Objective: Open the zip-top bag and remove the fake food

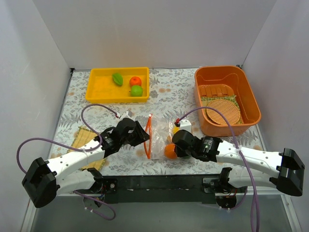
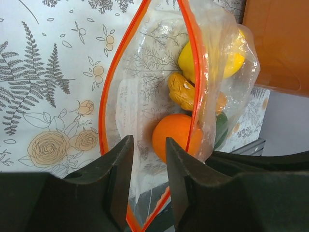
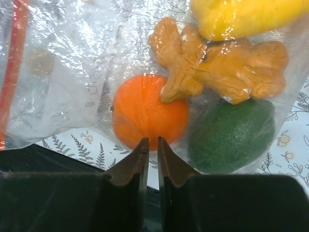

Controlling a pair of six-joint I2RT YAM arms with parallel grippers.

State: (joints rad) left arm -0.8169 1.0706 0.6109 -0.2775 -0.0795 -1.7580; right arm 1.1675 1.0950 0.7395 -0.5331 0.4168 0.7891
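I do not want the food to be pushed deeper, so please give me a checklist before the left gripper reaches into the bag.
1. Zip-top bag mouth open: ok.
2. Left gripper open, at the mouth: ok.
3. Right gripper pinching the bag by the orange ball: cannot be told, jaws almost closed.
4. Orange ball close ahead of left gripper: ok.
5. Bag emptied: not ok, several pieces inside.
6. Free space in yellow bin: ok.

In the right wrist view the yellow piece (image 3: 251, 17) is cut off by the top edge and the zip strip (image 3: 12, 72) by the left edge. Whether the zip-top bag (image 3: 63, 72) is pinched by the right gripper (image 3: 150, 141) cannot be told. In the left wrist view the dark green piece (image 2: 221, 126) is mostly hidden behind the bag's folded plastic.
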